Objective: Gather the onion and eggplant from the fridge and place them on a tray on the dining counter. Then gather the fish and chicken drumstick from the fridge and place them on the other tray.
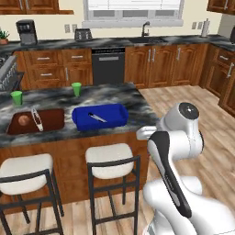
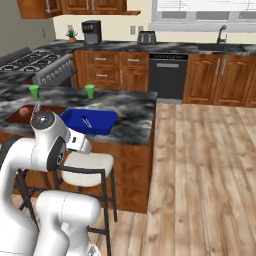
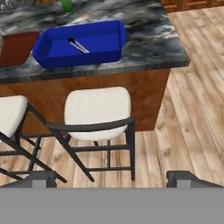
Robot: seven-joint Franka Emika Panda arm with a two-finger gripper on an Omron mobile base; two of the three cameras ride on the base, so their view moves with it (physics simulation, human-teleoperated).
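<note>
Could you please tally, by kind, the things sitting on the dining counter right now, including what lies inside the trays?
Green cups: 2
Trays: 2, one blue tray and one brown tray
Utensils: 2, one in the blue tray, one pair of tongs in the brown tray
Onion: 1, in the brown tray
Total: 7

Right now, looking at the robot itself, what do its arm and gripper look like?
The arm is made of glossy white, rounded shells with a dark strip running along one link and a round grey cap on its upper joint. It swells into a bulbous white base at the bottom. No cables show. The gripper ends in two small, dark grey, blocky finger tips.
</note>
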